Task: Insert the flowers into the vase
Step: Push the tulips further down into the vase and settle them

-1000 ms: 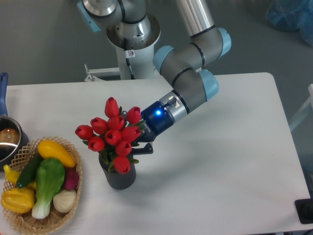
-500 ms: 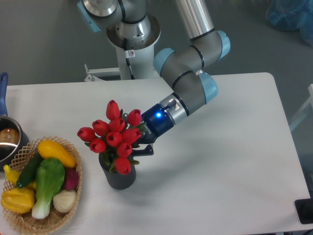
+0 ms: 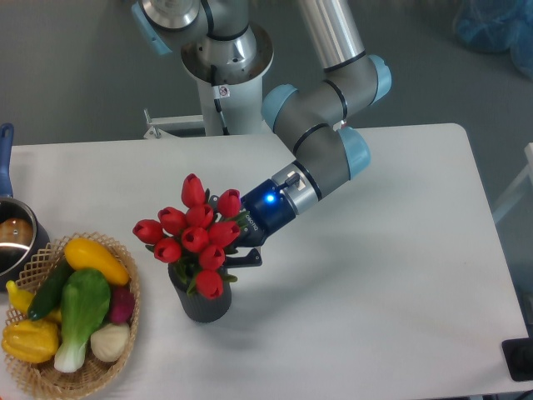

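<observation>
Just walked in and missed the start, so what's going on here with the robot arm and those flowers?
The arm is putting a bunch of red flowers into a dark grey vase on the white table. The gripper sits right behind the bunch; the blooms hide its jaws, so a grip can't be confirmed. The blooms stand above the vase mouth, apparently with the stems inside. A wicker basket of vegetables and a pot sit untouched at the table's left edge.

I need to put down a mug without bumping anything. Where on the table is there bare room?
The right half of the table, from the gripper out to the right edge, is bare. So is the back left strip, behind the flowers and wicker basket. The front left is crowded: vase, basket, and pot at the edge.
</observation>
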Robot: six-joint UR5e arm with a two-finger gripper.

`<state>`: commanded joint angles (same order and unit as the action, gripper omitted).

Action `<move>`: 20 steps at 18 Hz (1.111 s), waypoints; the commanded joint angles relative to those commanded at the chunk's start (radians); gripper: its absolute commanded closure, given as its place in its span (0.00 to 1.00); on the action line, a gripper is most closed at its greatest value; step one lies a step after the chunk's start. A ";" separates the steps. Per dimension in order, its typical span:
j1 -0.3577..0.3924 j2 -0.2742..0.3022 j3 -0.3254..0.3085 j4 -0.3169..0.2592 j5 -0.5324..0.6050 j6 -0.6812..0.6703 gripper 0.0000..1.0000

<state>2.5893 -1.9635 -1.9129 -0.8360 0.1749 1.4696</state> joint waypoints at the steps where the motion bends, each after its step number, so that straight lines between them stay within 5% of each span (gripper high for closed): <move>1: 0.002 0.000 0.000 0.000 0.000 0.000 0.74; 7: 0.003 0.000 -0.002 0.000 -0.002 0.000 0.48; 15: 0.002 0.000 -0.005 0.000 -0.002 0.000 0.35; 16: 0.002 0.000 -0.005 0.002 0.000 0.000 0.31; 18: 0.002 0.002 -0.005 0.002 0.000 0.000 0.00; 20: 0.002 0.009 -0.005 0.000 0.006 -0.002 0.00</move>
<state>2.5909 -1.9544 -1.9175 -0.8360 0.1809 1.4680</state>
